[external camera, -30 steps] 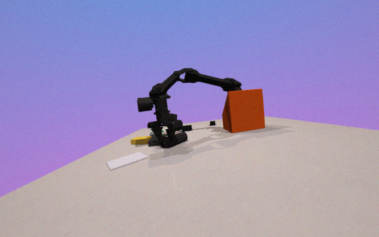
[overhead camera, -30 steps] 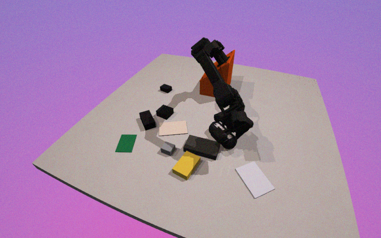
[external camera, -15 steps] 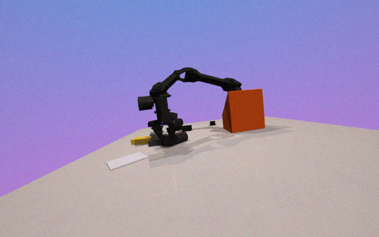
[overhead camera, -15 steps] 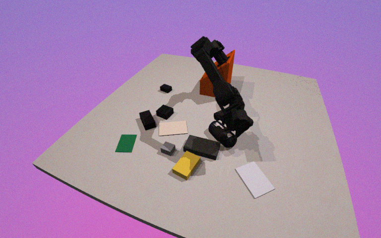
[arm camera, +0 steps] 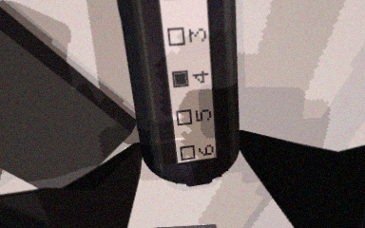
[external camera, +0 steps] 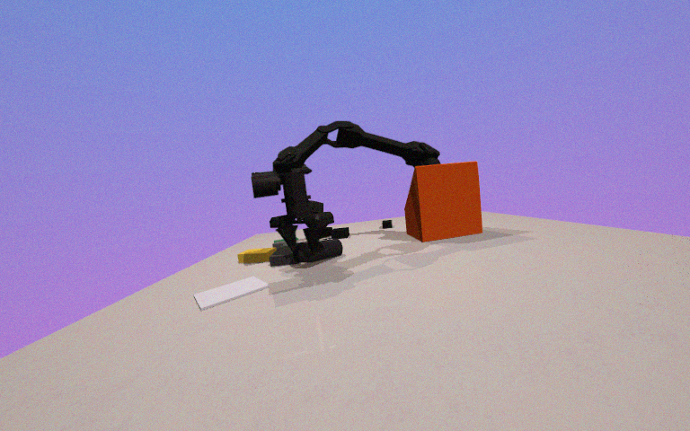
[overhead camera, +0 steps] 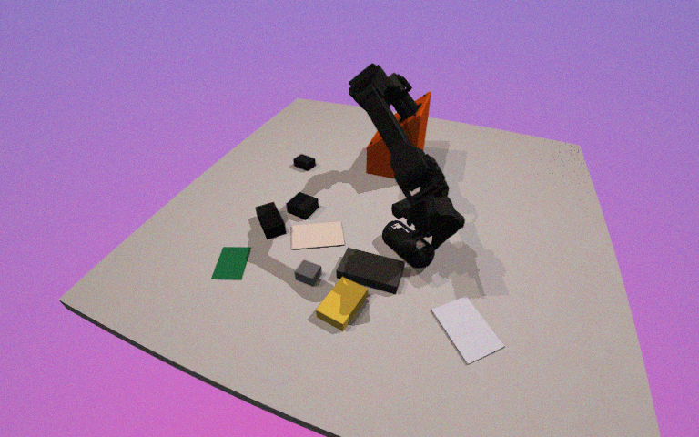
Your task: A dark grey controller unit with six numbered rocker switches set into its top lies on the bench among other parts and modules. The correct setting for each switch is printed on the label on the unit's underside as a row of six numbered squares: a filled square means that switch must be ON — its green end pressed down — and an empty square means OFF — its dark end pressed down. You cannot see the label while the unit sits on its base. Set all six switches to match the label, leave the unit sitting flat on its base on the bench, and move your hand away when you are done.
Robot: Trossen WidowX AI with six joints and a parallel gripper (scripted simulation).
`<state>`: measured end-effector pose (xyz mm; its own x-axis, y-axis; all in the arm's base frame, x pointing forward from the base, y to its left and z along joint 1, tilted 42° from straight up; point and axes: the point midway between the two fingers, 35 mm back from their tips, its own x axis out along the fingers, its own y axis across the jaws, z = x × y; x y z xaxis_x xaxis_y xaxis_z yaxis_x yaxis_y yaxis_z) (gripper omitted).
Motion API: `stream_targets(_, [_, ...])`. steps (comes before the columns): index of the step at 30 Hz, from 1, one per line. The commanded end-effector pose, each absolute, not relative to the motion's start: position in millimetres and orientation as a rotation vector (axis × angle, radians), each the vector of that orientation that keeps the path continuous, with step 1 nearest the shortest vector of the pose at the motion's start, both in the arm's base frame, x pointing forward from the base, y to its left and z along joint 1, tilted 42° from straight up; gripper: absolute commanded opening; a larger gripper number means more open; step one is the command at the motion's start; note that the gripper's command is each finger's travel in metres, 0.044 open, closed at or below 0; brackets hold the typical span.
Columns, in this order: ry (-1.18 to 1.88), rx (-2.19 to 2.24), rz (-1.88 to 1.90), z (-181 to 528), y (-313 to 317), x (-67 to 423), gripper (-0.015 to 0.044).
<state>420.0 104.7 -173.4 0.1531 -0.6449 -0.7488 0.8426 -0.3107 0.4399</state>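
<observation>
The dark grey controller unit (external camera: pixel 321 249) (arm camera: pixel 147 95) is turned underside up, low at the bench beside a flat dark box (overhead camera: pixel 369 269) (arm camera: pixel 48 119). Its white label (arm camera: pixel 192 97) faces the wrist camera: square 3 is empty, 4 is filled, 5 and 6 are empty. Squares 1 and 2 are out of the frame. The switches are hidden underneath. My gripper (overhead camera: pixel 418 232) (external camera: pixel 305 242) (arm camera: pixel 189 142) straddles the unit's near end with a finger against each long side and is shut on it.
A yellow block (overhead camera: pixel 341 302) (external camera: pixel 255 255), a small grey cube (overhead camera: pixel 308 271), a cream card (overhead camera: pixel 316 235), a green card (overhead camera: pixel 231 262) and three black blocks (overhead camera: pixel 269 219) lie to the left. A white card (overhead camera: pixel 467 330) (external camera: pixel 230 292) lies in front. An orange wedge (overhead camera: pixel 379 154) (external camera: pixel 447 200) stands behind.
</observation>
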Motion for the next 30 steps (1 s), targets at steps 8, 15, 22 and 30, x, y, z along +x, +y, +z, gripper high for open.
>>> stream_targets(8, [0.236,1.157,-1.496,-163,112,418,0.0336])
stream_targets(15, [0.236,1.157,-1.496,-158,113,416,0.0336])
stream_targets(22, [0.236,1.157,-1.496,-153,115,414,0.0336])
stream_targets(30, [0.236,1.157,-1.496,-147,116,411,0.0336])
